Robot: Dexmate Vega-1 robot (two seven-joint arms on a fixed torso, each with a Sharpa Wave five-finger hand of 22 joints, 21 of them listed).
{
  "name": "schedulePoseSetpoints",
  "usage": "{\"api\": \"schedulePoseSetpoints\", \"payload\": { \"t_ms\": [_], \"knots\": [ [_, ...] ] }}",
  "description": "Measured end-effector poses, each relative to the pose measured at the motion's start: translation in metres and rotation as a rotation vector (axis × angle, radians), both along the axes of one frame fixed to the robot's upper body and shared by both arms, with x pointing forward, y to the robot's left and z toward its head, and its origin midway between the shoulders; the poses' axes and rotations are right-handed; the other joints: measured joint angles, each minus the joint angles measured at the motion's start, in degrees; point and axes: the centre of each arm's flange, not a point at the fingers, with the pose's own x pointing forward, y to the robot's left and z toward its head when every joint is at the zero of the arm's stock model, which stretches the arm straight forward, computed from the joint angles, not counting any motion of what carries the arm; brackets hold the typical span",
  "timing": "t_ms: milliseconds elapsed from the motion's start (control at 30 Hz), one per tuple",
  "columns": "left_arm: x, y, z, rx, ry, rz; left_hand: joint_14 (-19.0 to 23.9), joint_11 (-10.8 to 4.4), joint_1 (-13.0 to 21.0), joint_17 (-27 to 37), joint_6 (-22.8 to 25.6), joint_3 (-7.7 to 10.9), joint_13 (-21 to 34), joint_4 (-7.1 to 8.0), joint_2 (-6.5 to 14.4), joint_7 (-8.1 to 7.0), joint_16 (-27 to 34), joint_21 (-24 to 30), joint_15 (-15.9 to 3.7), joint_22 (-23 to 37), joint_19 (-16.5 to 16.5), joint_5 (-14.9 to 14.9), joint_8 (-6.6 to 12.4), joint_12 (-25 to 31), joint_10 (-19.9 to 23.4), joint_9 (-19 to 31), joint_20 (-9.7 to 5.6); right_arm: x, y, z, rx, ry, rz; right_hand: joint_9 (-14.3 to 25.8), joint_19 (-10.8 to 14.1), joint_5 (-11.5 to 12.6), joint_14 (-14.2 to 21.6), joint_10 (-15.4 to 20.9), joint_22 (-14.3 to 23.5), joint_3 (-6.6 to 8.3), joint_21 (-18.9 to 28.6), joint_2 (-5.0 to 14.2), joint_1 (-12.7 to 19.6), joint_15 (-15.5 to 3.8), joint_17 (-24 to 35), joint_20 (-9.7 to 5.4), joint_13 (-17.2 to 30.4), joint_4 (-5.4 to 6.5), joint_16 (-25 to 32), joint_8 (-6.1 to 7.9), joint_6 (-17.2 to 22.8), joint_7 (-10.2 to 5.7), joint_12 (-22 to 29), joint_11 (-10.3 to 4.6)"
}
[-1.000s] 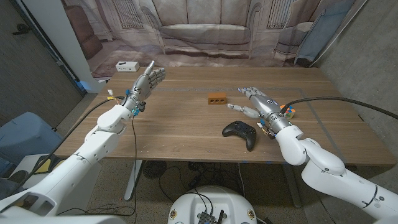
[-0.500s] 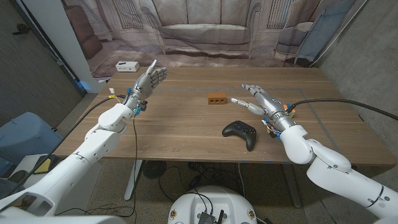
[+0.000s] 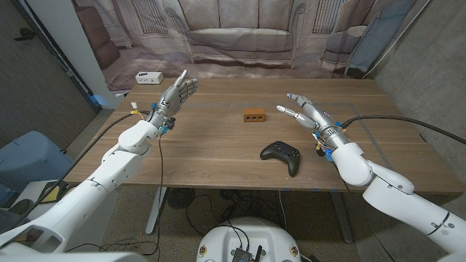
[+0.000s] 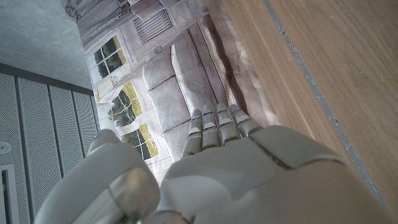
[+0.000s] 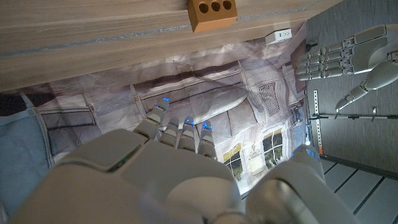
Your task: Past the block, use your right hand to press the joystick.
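Here the nearest thing is the black gamepad (image 3: 281,154), which lies flat on the table (image 3: 204,145) near the front edge, a little to the right of the middle; its long axis runs about left to right, slightly turned, with one grip pointing toward the robot. The joystick itself is too small to tell apart. Just beyond it and to the right, the right hand (image 3: 309,113) is raised above the table, fingers (image 3: 285,110) spread and straight, holding nothing and apart from the gamepad. So I judge the press is not done: the hand must come down and put one finger on the stick. Farther back stands the orange block (image 3: 254,114), between the two hands. On the far left, the left hand (image 3: 177,94) is lifted with fingers straight and a little apart, empty.
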Motion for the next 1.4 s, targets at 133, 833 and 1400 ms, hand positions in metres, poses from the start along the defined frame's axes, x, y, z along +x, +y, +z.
{"api": "schedulePoseSetpoints", "payload": {
  "t_ms": [133, 833, 1400],
  "knots": [
    [0.0, -0.003, 0.002, -0.003, -0.005, 0.002, 0.0, 0.0, 0.0, 0.0, 0.0, -0.07, 0.0, -0.07, 0.0, 0.0, 0.0, 0.0, 0.0, 0.0, 0.0, 0.0, 0.0, 0.0, 0.0, 0.0, 0.0, 0.002, -0.002, 0.003, 0.048, 0.001, 0.052, 0.0, 0.6, 0.0, 0.1, 0.1, 0.0, -0.02, 0.0, 0.0, 0.0, 0.14, 0.0, -0.16, 0.0, -0.39, 0.0, 0.0, 0.3, 0.34, 0.0, 0.08],
    [0.002, -0.006, 0.0, -0.02, -0.019, 0.022, 0.0, 0.0, 0.0, 0.0, 0.0, -0.06, 0.0, -0.06, 0.0, 0.0, 0.0, 0.0, 0.0, 0.0, 0.0, 0.0, -0.23, 0.0, 0.0, 0.0, 0.0, 0.02, -0.018, 0.014, 0.272, 0.057, 0.29, 0.0, 3.5, 0.0, 2.0, 1.4, 0.0, 0.27, 0.2, 0.34, 1.3, 0.81, 0.0, -1.22, 0.0, -1.22, -0.2, 0.89, 2.8, 2.72, 0.0, 2.02],
    [0.005, -0.012, 0.003, -0.016, -0.025, 0.019, 0.0, 0.21, 0.0, 0.0, 0.0, -0.22, 0.0, -0.21, 0.0, 0.0, 0.0, 0.0, 0.0, 0.0, -0.2, 0.0, -0.23, 0.0, -0.2, 0.0, -0.63, 0.043, -0.033, 0.023, 0.432, 0.108, 0.457, 0.0, 2.4, 0.0, 1.0, 1.0, 0.0, 0.74, -0.7, 0.69, 2.7, 1.22, 0.0, -2.86, 0.0, -1.69, -1.1, 0.89, 3.4, 4.02, 0.0, 2.43]
  ]
}}
